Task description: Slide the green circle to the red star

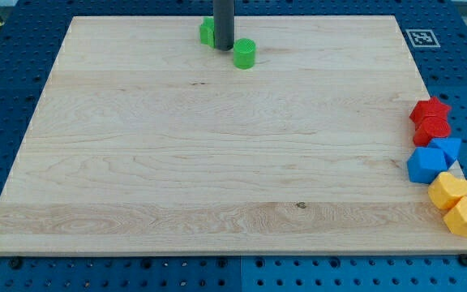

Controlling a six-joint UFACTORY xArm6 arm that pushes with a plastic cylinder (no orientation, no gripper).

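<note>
One camera looks down at an angle on my wooden board (217, 162) from its near edge, framing all of it.

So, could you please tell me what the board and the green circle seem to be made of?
The board looks like pale wood with a matte finish: grain lines and a small knot show. The green circle looks like smooth, evenly coloured plastic, or possibly painted wood.
</note>
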